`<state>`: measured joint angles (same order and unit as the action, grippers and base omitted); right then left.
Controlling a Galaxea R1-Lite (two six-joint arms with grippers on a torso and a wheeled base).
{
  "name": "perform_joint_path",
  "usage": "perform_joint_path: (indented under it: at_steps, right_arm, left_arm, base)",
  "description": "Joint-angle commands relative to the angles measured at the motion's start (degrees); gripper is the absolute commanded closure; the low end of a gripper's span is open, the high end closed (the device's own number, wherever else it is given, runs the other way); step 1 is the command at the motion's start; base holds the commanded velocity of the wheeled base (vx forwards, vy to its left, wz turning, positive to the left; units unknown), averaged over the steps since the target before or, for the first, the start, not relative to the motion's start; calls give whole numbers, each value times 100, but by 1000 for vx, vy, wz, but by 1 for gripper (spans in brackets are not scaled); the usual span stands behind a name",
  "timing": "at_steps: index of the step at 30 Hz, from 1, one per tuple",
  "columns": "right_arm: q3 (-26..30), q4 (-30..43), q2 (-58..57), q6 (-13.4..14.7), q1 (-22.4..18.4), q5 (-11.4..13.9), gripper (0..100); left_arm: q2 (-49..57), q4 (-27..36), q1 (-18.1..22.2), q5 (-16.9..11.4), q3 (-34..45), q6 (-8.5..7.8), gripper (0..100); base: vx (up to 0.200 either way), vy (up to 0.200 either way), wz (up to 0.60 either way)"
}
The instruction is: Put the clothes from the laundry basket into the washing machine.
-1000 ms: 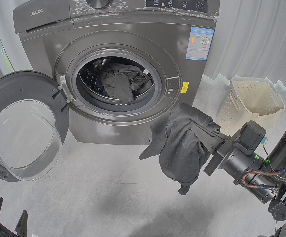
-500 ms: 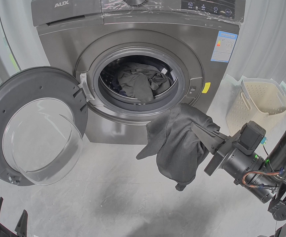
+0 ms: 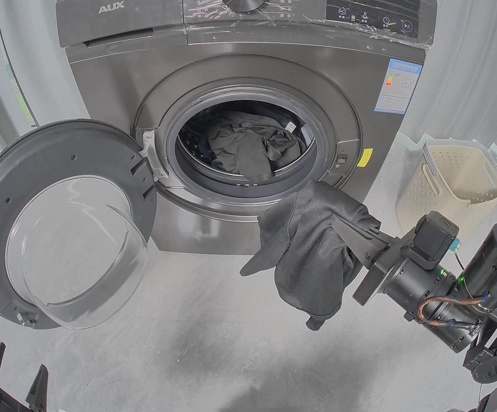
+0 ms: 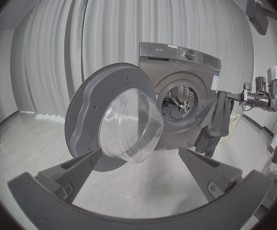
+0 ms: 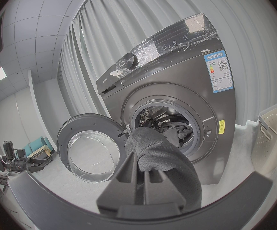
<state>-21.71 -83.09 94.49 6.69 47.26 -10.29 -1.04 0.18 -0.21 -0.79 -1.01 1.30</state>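
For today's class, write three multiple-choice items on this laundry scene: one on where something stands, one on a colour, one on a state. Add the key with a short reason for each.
1. Where does the laundry basket stand?
A. On the floor, at the robot's right of the washing machine
B. On top of it
C. Behind it

2. What colour is the garment in the right gripper?
A. White
B. Dark grey
C. Red

3. How is the machine's door?
A. Shut
B. Open, to the robot's left
C. Taken off

Key:
1 A: the head view shows the basket on the floor, to the right of the machine.
2 B: the cloth hanging from the gripper is dark grey.
3 B: the door stands wide on its hinge, at the left of the machine's front.
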Motion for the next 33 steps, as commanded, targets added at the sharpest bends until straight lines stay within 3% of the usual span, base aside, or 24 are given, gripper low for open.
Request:
perform_joint_path:
  at_steps: [1, 6, 16, 21, 27, 33]
  right_arm:
    - [-9, -23, 61, -1, 11, 1, 100]
    - [-9, -41, 87, -1, 11, 1, 100]
    - [9, -49, 114, -1, 11, 1, 100]
    - [-9, -58, 210, 7, 90, 1, 100]
    - [-466, -287, 729, 95, 283, -70, 100]
    - [-1081, -287, 1124, 122, 310, -96, 100]
  left_arm:
    - [95, -1, -6, 0, 84, 1, 0]
    - [95, -1, -6, 0, 84, 1, 0]
    - [95, -1, 3, 0, 84, 1, 0]
    - [104, -9, 12, -9, 92, -78, 0]
    - [104, -18, 30, -26, 92, -297, 0]
    - [104, -27, 21, -26, 92, -315, 0]
  base:
    - [200, 0, 0]
    - [200, 0, 0]
    - [0, 0, 0]
    - [0, 0, 0]
    - [0, 0, 0]
    - [0, 0, 0]
